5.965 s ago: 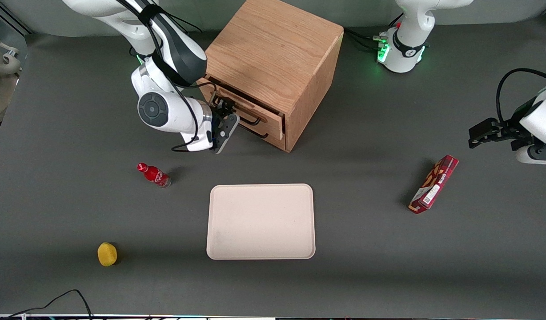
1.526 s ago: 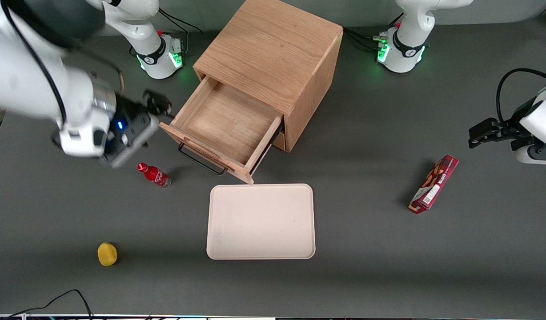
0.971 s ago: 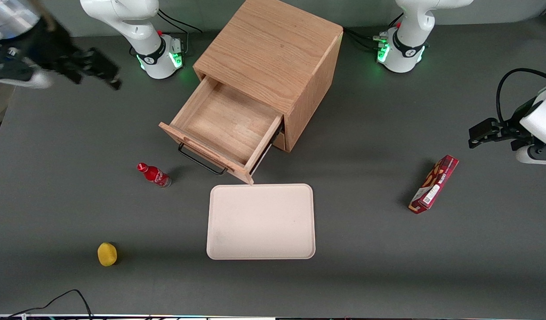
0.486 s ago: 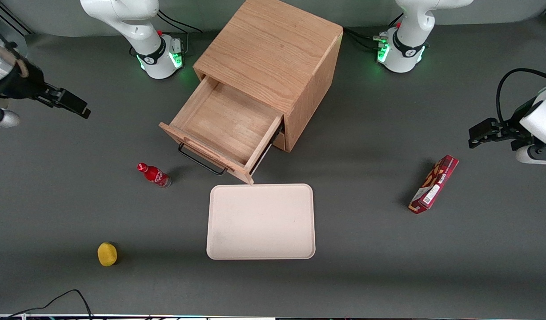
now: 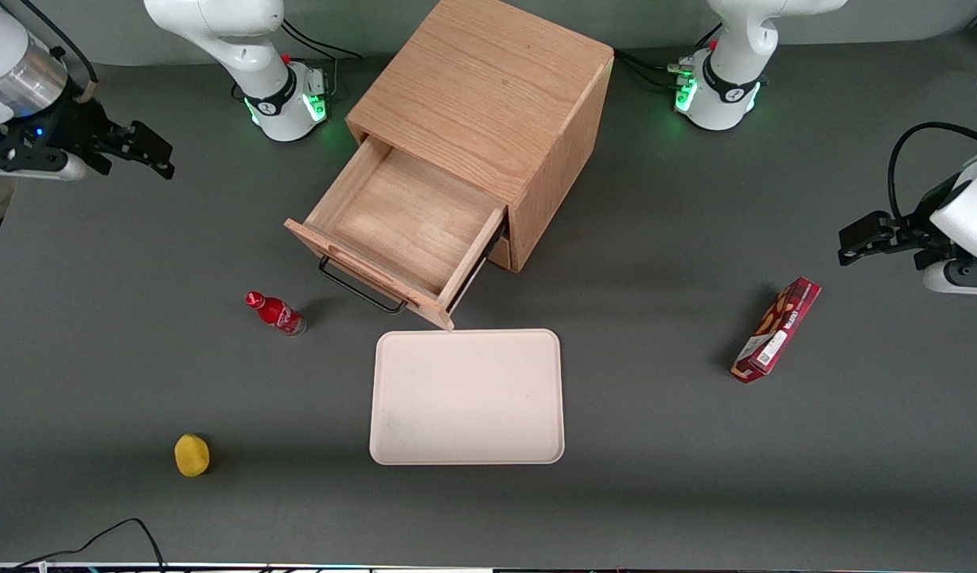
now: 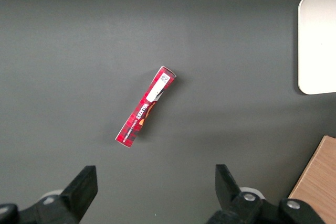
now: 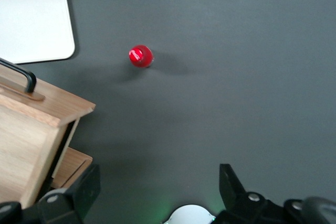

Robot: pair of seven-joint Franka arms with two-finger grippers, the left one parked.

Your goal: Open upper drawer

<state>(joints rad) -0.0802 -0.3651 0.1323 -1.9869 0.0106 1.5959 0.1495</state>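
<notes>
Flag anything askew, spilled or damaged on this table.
Nothing stands out. The upper drawer is pulled out and empty, its handle intact; the gripper hangs open at the working arm's end of the table. The bottle stands upright.

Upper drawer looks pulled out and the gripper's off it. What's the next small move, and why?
Probably none on the drawer: hold the arm parked. The upper drawer is pulled well out of the cabinet, its tray bare. The gripper hangs open, holding nothing, high over the table toward the working arm's end, apart from the handle.
</notes>
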